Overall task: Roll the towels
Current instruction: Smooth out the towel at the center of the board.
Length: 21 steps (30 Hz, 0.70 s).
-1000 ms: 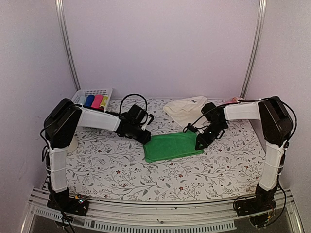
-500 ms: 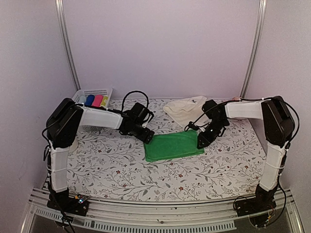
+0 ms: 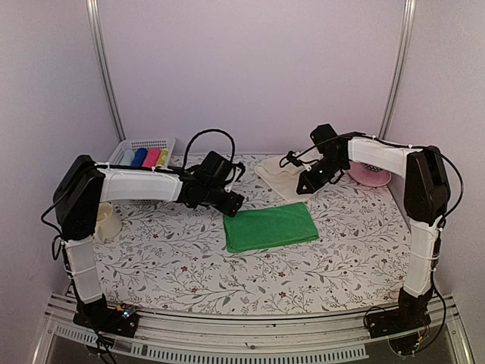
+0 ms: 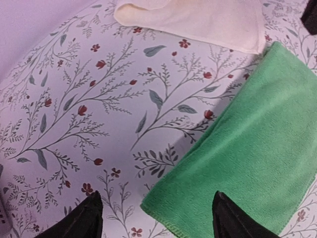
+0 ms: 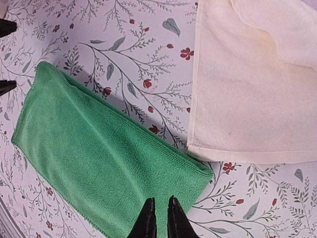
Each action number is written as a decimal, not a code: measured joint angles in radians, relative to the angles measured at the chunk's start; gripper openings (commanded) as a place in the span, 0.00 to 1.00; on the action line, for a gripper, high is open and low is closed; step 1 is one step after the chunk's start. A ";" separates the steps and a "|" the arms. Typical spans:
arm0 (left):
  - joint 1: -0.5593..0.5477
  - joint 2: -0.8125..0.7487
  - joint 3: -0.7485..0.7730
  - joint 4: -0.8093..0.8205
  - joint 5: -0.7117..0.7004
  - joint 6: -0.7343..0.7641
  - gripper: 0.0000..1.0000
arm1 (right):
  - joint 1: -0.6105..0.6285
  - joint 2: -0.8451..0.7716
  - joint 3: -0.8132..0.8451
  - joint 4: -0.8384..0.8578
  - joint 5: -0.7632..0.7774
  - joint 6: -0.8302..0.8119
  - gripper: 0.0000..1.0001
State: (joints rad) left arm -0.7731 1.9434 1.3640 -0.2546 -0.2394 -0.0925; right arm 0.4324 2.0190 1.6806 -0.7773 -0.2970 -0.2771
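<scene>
The green towel (image 3: pixel 269 226) lies flat and folded on the table's middle; it also shows in the left wrist view (image 4: pixel 247 144) and the right wrist view (image 5: pixel 99 158). The cream-white towel (image 3: pixel 279 173) lies flat behind it, partly hidden by my right arm, and shows in the wrist views (image 4: pixel 198 20) (image 5: pixel 252 84). My left gripper (image 3: pixel 235 203) (image 4: pixel 156 218) is wide open and empty, held over the green towel's far left corner. My right gripper (image 3: pixel 305 185) (image 5: pixel 161 218) is shut and empty, raised above the green towel's far right corner, near the cream towel's edge.
A white basket (image 3: pixel 130 149) at the back left holds blue, pink and yellow rolls. A pink dish (image 3: pixel 371 176) sits at the back right. A cream cup (image 3: pixel 106 221) stands at the left by my left arm. Metal rails run up the back wall.
Both grippers have drawn back and up from the green towel's far corners. The right arm swung toward the back, uncovering the pink dish. The green towel lies where it was.
</scene>
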 measured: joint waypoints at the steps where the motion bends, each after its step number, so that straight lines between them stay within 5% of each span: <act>1: -0.013 -0.003 -0.007 0.005 0.003 -0.004 0.69 | 0.000 0.020 0.000 0.000 0.000 0.002 0.07; 9: -0.082 -0.004 -0.073 0.006 0.035 -0.019 0.63 | -0.007 0.109 -0.016 0.016 0.020 0.041 0.03; 21: -0.086 0.036 -0.132 0.009 0.056 -0.040 0.74 | -0.079 0.181 -0.045 0.077 0.108 0.091 0.04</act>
State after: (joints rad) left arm -0.8589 1.9797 1.2316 -0.2455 -0.1837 -0.1329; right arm 0.3531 2.1998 1.6352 -0.7002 -0.1894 -0.1860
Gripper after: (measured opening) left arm 0.729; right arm 0.034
